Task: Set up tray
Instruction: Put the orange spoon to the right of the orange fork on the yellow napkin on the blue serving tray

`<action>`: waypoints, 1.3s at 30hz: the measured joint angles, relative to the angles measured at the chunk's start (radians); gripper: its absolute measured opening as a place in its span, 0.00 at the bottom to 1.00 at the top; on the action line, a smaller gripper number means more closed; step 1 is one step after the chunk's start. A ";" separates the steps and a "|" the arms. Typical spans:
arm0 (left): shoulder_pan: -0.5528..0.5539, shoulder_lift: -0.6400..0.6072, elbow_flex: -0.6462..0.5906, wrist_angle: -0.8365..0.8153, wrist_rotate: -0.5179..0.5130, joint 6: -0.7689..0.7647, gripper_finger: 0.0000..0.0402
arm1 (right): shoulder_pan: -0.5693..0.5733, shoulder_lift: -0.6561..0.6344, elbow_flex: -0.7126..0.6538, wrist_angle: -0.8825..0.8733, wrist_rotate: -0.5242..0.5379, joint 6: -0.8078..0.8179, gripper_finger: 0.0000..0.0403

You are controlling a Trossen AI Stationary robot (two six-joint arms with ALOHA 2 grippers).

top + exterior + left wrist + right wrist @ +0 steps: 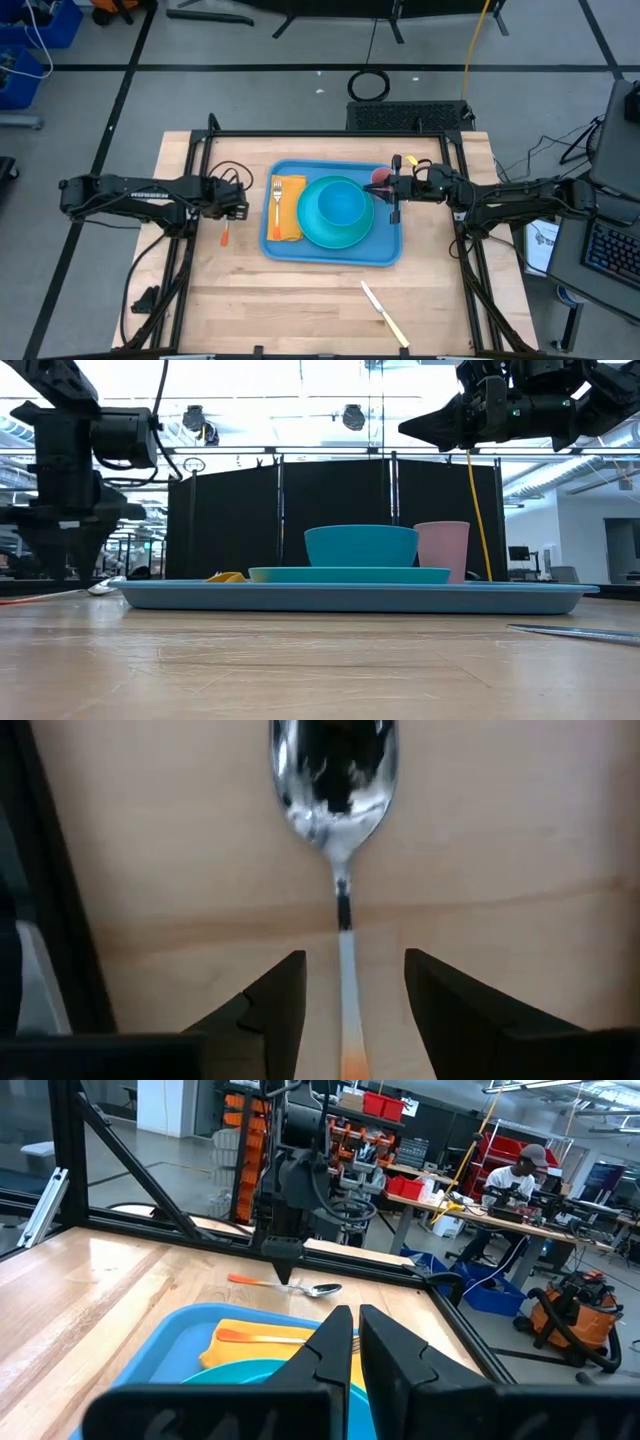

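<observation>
While the left gripper [347, 1010] stands over the spoon [338, 840] on the bare wood beside the tray [283, 249], its fingers straddle the handle, partly parted and not yet gripping.

A sound pickup, in my judgement, means keeping the handle centred between the fingers and descending fully before closing. The right gripper [351, 1342] hangs shut and empty above the tray's far side. Light blue, rimmed, rounded at the corners, the tray lies mid-table bearing plate [312, 232], bowl [340, 203], cup [381, 178], napkin [291, 222] and fork [276, 205].
</observation>
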 joint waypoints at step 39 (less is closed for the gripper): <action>0.050 0.014 -0.095 0.132 -0.007 0.035 0.21 | 0.000 0.048 0.000 0.023 0.000 -0.007 0.03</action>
